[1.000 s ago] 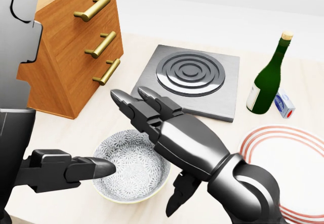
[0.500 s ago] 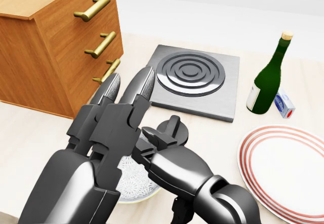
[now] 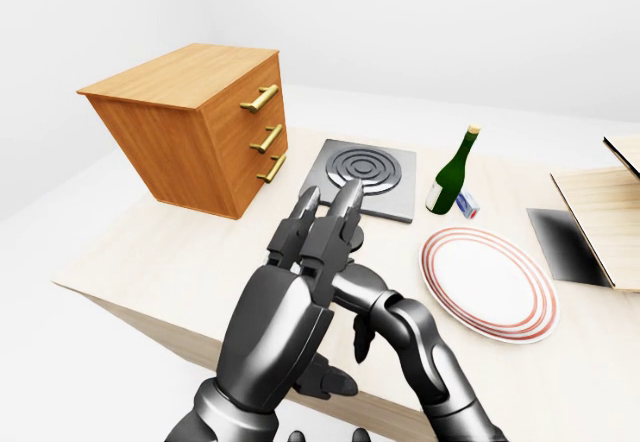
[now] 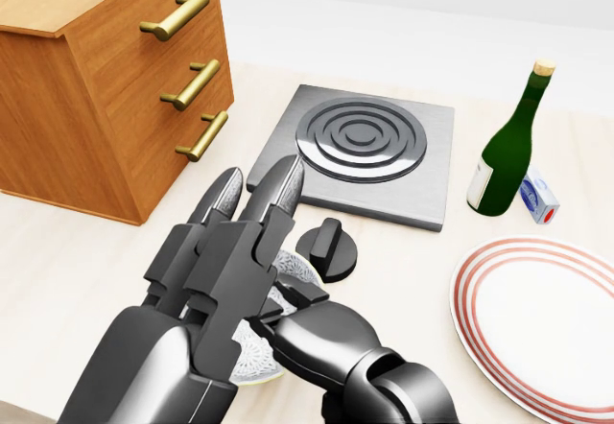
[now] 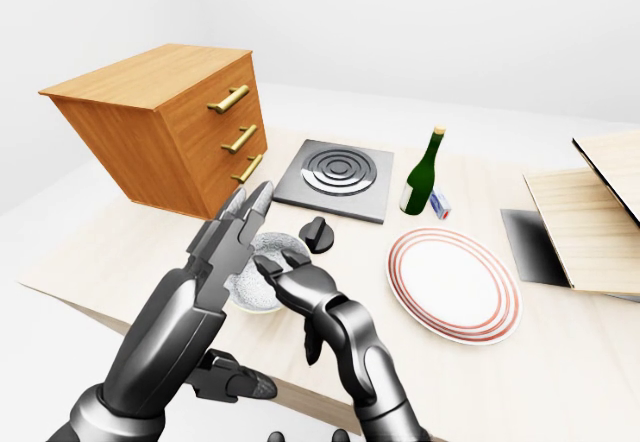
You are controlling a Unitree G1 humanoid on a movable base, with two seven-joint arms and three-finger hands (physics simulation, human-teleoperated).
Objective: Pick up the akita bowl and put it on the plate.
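The akita bowl (image 5: 252, 287), grey-patterned with a cream rim, stands on the table. In the head view my left hand covers most of it. The white plate (image 4: 542, 323) with red rings lies to its right, well apart. My left hand (image 4: 253, 192) is raised close to the camera with its fingers stretched out, open and holding nothing. My right hand (image 5: 284, 274) is at the bowl's right rim. Its fingers bend over the rim and its thumb hangs down apart from them. The contact itself is hidden.
A wooden drawer cabinet (image 4: 115, 79) stands at the upper left. Beyond the bowl are a grey hob plate (image 4: 360, 146) and a small black knob-like thing (image 4: 328, 248). A green bottle (image 4: 507, 151) and small box (image 4: 539, 197) stand above the plate. Wooden boards (image 5: 590, 222) lie far right.
My left hand moved right and somewhat lower in front of the camera, hiding the bowl. My right hand's fingers curled down toward the rim. The bowl has not moved.
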